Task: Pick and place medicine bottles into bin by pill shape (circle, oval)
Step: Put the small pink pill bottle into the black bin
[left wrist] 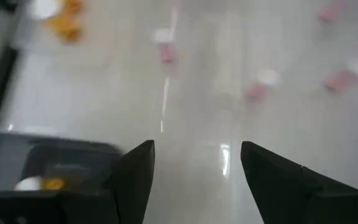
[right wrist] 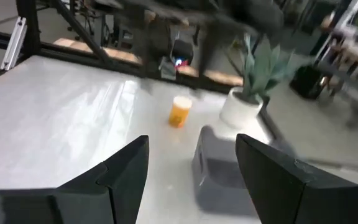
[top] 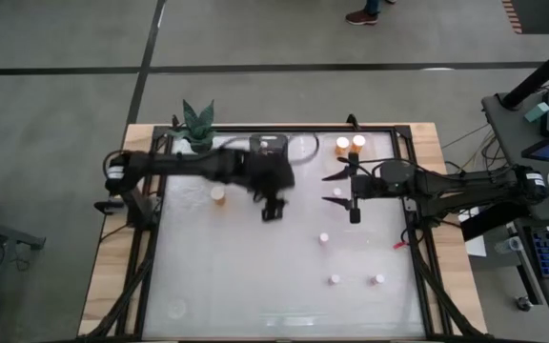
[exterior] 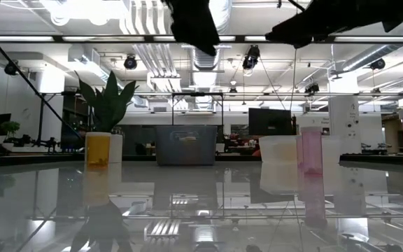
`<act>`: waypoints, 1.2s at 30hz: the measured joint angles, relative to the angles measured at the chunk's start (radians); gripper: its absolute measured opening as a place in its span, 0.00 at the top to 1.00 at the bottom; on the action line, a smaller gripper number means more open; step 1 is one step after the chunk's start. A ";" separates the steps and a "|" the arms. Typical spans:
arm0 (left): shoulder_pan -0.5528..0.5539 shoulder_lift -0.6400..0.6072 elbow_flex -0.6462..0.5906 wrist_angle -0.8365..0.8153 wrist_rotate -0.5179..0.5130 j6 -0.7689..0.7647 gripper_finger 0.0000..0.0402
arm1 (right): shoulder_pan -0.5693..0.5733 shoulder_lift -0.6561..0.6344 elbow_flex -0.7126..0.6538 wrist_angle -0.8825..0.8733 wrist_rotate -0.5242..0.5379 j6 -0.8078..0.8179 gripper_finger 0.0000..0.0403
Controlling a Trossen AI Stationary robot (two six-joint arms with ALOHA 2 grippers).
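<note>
Overhead, the left gripper (top: pixel 272 208) hangs empty, fingers spread, mid-table. An upright orange bottle (top: pixel 217 193) stands just to its left; four small pink bottles (top: pixel 323 237) lie farther right. The right gripper (top: pixel 340 184), also spread, waits near two orange bottles (top: pixel 350 144).

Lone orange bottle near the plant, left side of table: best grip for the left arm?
Take the orange bottle across its cylindrical body just below the white cap, coming straight down. It stands upright and alone on the table, so both sides look free. The left gripper, open, is the nearer one.
</note>
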State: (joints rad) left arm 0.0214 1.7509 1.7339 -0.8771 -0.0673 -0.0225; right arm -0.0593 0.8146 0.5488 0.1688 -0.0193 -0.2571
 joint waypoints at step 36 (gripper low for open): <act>-0.301 -0.520 -0.824 0.703 -0.358 0.137 0.44 | 0.118 0.006 0.140 -0.347 -0.015 0.871 0.42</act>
State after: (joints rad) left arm -0.2795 1.2314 0.9102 -0.1740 -0.4251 0.1145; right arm 0.0589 0.8209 0.6889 -0.1781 -0.0340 0.6141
